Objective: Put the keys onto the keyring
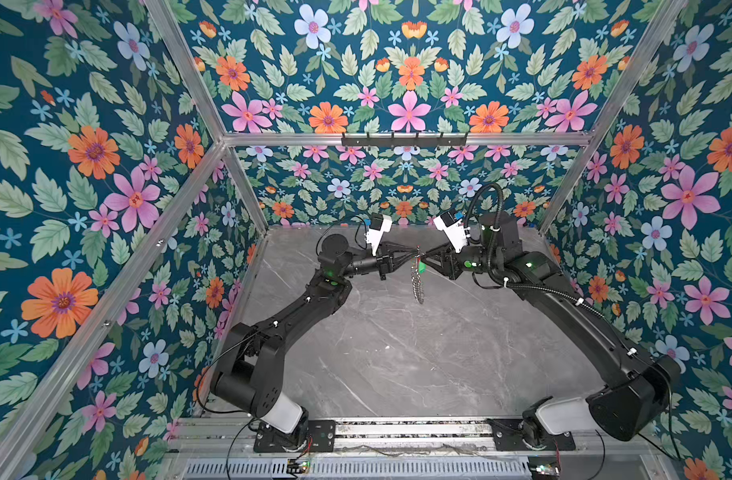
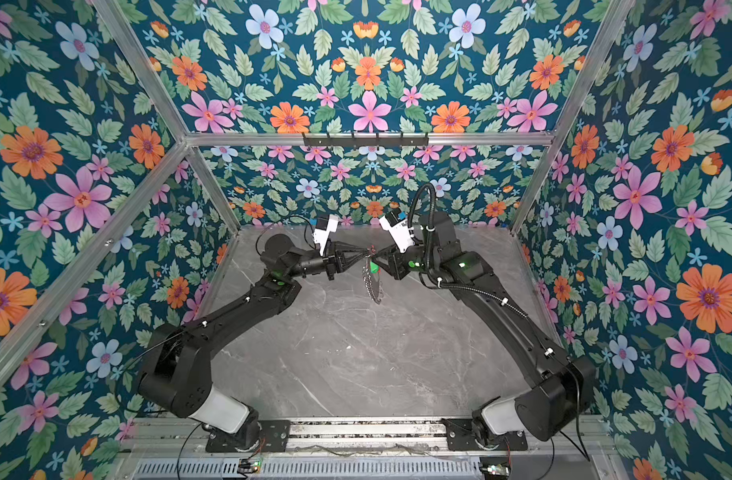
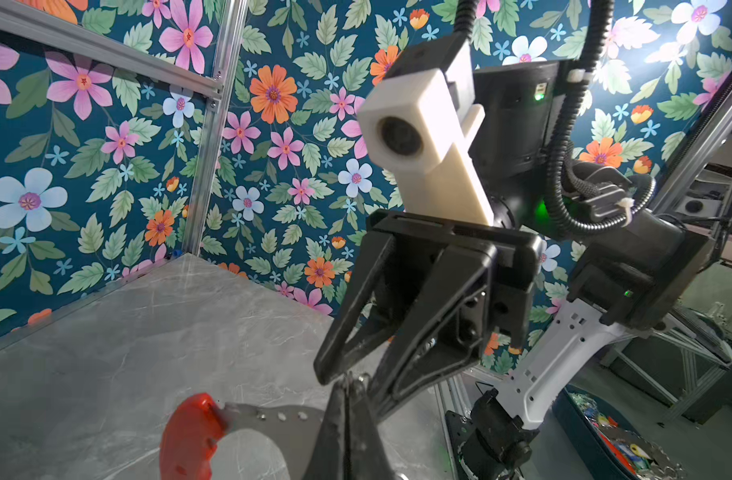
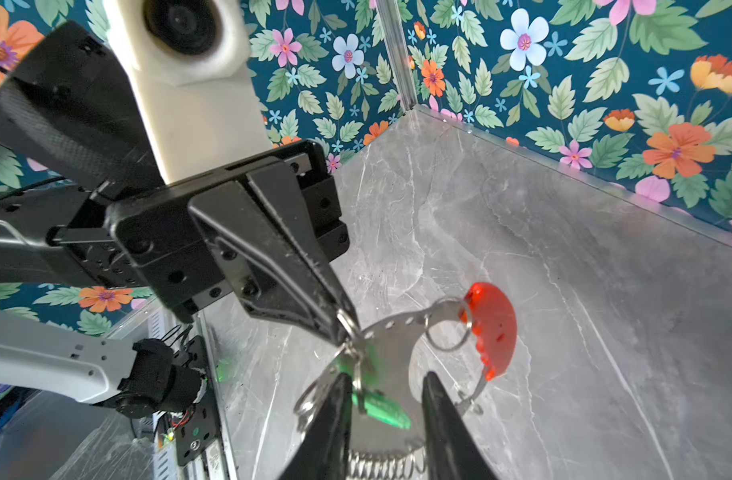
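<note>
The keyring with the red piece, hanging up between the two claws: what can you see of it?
The keyring is a flat grey hoop, metal by its look, with a row of small holes, a glossy red curved segment and small silver loops on its edge. It hangs upright above the table, clear of it. The left gripper is shut on its rim; the right gripper stands open close by. A green key hangs against it.

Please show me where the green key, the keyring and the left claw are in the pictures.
green key (image 4: 385, 409): right wrist view, on its green plastic head.
keyring (image 4: 495, 328): right wrist view, on its red curved part.
left claw (image 4: 345, 328): right wrist view, at its closed tips on the keyring.
</note>
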`<state>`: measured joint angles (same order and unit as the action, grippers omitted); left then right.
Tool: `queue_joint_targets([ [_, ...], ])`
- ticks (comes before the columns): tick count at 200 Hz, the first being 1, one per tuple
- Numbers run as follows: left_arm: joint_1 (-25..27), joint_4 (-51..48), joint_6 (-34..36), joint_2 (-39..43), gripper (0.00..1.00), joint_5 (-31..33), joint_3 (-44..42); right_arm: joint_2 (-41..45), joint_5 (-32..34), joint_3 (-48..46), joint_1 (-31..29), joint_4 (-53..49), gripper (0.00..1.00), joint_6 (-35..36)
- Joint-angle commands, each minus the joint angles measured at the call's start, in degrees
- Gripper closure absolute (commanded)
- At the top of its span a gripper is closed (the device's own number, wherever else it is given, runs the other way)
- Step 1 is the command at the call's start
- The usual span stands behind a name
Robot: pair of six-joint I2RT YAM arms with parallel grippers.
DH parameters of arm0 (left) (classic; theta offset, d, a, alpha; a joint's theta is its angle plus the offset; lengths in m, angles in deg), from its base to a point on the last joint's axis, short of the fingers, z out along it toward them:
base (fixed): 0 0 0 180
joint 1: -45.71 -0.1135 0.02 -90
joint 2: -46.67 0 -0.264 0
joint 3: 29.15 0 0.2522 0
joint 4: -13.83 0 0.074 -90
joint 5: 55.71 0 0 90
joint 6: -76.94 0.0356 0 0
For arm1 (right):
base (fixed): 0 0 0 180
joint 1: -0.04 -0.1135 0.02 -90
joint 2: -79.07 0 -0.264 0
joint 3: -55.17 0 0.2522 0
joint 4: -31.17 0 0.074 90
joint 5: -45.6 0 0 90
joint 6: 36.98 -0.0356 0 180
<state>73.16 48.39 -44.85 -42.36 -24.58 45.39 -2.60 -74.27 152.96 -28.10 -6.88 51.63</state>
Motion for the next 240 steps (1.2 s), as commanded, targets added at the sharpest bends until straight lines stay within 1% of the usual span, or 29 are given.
queue_joint_targets([
  [1,0.07,3.58,-1.17,0.18,1.0,0.2,-0.04,-0.93,1.14,1.47,-0.72,-0.77,0.74,1.93],
  [11,0.05,3.69,-1.25,0.35,1.0,0.69,-0.13,-1.39,1.91,1.96,-1.3,-1.31,0.79,2.62],
  [23,0.07,4.26,-1.75,0.59,1.0,1.65,-0.35,-1.71,2.65,2.21,-2.12,-1.73,0.87,3.2],
  [37,0.07,5.76,-2.75,0.81,1.0,4.08,-1.1,-1.92,3.23,2.02,-2.82,-1.72,0.95,3.41],
  [56,0.46,11.42,-6.03,1.18,1.0,8.28,-3.53,-1.74,4.58,1.0,-3.74,-1.26,0.97,3.62],
  [76,1.31,20.2,-10.35,0.59,1.0,13.27,-6.34,-1.89,5.25,0.45,-4.69,-0.7,0.97,3.5],
  [92,2.17,25.45,-12.92,-0.43,1.0,16.53,-7.61,-2.26,5.5,0.35,-5.57,-0.21,0.94,3.3],
  [118,3.53,30.32,-14.66,-1.62,1.0,20.61,-8.87,-2.79,4.91,0.1,-6.05,1.28,0.79,1.93],
  [158,3.71,32.5,-15.69,-2.09,1.0,23.86,-10.12,-1.08,5.32,-2.13,-6.03,3.89,0.77,0.64],
  [192,3.75,33.53,-16.44,-2.71,1.0,23.44,-10.15,1.42,7.38,-3.58,-6.04,4.04,0.76,0.82],
  [207,3.75,34.56,-16.99,-2.98,1.0,23.23,-10.02,2.92,8.07,-4.3,-5.64,3.66,0.73,0.95],
  [222,3.73,35.8,-17.76,-3.5,1.0,22.29,-9.73,4.65,6.48,-5.12,-4.3,3.54,0.69,0.08],
  [240,3.76,37.29,-18.71,-4.17,1.0,21.14,-9.36,6.57,0.76,-6.44,-1.27,5.22,0.68,-3.08],
])
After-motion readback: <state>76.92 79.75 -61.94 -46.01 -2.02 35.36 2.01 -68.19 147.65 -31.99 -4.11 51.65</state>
